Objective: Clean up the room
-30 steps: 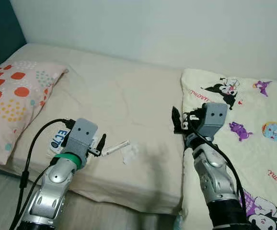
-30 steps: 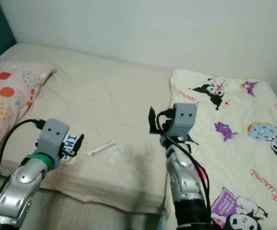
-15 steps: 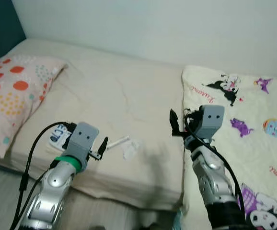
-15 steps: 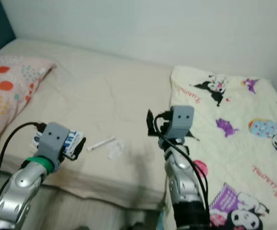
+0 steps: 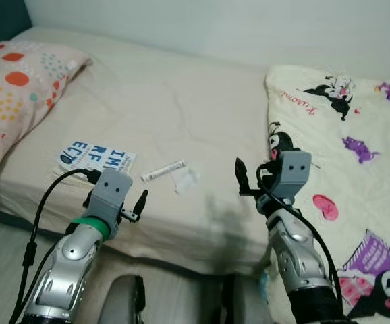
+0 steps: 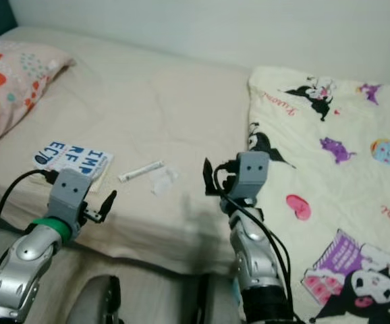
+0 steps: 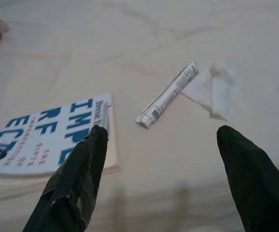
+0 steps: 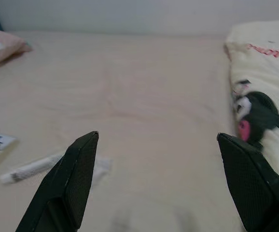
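On the beige bed [image 5: 181,101] lie a white book with blue letters [image 5: 97,156], a small white rolled tube [image 5: 163,170] and a crumpled tissue [image 5: 185,178] beside it. My left gripper [image 7: 161,133] is open and empty; it hovers over the bed's front edge, just short of the book [image 7: 38,133] and the tube [image 7: 168,94]. My right gripper [image 8: 156,137] is open and empty too, held above the mattress next to the blanket, with the tube [image 8: 31,169] well away on its left.
A spotted pillow [image 5: 13,88] lies at the bed's left end. A cream cartoon-print blanket [image 5: 357,148] covers the right side. Something dark grey [image 5: 124,300] shows low down in front of the bed edge. A pale wall runs behind the bed.
The whole picture has shifted, so the camera has moved. The left gripper now sits nearer the bed's front edge, clear of the book, which shows for the most part.
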